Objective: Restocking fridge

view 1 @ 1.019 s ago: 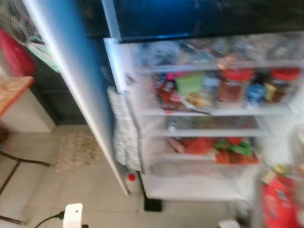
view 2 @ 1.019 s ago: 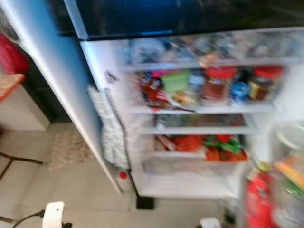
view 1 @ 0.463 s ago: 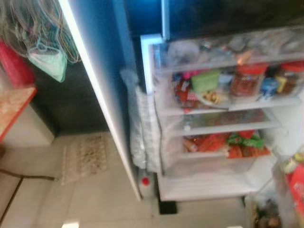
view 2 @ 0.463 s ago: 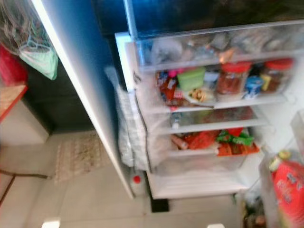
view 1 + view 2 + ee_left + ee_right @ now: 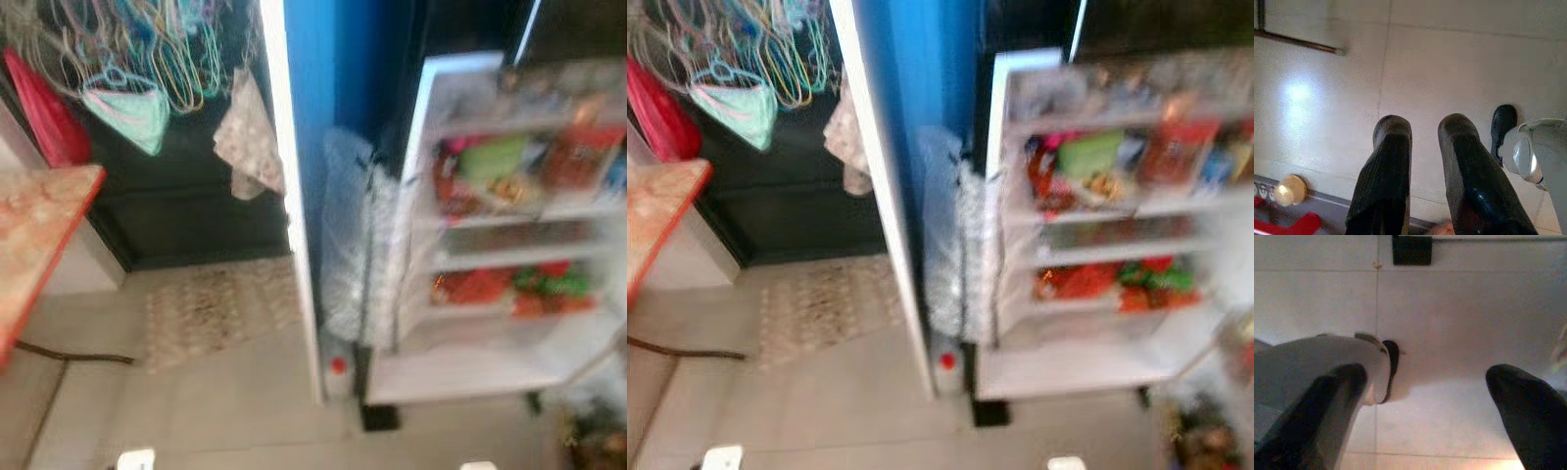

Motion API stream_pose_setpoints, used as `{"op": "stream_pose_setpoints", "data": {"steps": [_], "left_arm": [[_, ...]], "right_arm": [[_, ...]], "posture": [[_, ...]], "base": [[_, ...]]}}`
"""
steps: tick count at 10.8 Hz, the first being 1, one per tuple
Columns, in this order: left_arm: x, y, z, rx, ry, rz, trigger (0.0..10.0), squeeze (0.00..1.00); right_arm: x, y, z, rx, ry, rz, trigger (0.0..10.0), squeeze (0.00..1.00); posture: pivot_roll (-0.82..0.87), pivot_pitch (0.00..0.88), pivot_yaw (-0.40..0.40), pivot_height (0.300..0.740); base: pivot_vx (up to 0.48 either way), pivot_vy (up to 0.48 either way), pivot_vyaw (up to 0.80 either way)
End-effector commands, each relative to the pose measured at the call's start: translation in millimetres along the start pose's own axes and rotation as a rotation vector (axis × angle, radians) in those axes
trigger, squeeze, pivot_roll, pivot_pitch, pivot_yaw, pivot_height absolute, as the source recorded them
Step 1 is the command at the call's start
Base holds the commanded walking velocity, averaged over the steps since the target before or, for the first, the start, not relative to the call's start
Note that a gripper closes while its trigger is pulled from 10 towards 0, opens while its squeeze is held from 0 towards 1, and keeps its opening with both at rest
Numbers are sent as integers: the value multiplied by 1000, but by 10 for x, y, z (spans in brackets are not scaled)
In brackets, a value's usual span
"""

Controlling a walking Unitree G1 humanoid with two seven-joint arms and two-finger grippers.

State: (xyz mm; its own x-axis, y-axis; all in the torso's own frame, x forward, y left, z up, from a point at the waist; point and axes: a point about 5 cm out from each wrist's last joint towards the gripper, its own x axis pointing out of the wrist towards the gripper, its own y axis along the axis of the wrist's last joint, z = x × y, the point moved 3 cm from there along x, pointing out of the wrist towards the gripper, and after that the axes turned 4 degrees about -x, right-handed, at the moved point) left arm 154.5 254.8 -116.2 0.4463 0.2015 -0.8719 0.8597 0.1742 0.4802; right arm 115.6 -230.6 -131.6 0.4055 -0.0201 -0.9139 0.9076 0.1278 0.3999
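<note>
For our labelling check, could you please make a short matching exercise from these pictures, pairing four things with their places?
Things:
1. hangers
2. rug
3. green tub
4. small red cap

Places:
A. on the floor tiles, left of the fridge door
B. on an upper fridge shelf
C. hanging at the upper left
D. low down, at the foot of the open fridge door

Pairs: 1-C, 2-A, 3-B, 4-D
</note>
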Motion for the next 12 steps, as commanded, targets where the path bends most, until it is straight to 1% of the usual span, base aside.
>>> {"op": "stream_pose_setpoints", "data": {"steps": [1, 2, 5, 6, 12], "left_arm": [[-1, -12, -10, 12, 3, -7, 10000, 0], [-2, -35, 12, 11, -1, -10, 10000, 0], [-2, -52, 42, 22, -9, -14, 10000, 0], [-1, -41, 38, 35, -8, -13, 10000, 0], [0, -22, 36, 56, -15, -10, 10000, 0]], "right_arm": [[8, -60, -94, 18, 20, -24, 10000, 0], [7, -62, -94, 17, 21, -23, 10000, 0], [8, -68, -105, 5, 24, -27, 10000, 0], [9, -64, -111, 8, 26, -25, 10000, 0], [10, -81, -139, -2, 30, -31, 10000, 0]], "posture": [[-125, 0, 74, 740], [-125, 0, 74, 740], [-121, 0, 73, 740], [-121, 0, 74, 740], [-132, 0, 88, 740]], "base": [[0, 0, -800], [0, 0, -800], [0, 392, -792], [0, 0, -788], [0, 0, -788]]}}
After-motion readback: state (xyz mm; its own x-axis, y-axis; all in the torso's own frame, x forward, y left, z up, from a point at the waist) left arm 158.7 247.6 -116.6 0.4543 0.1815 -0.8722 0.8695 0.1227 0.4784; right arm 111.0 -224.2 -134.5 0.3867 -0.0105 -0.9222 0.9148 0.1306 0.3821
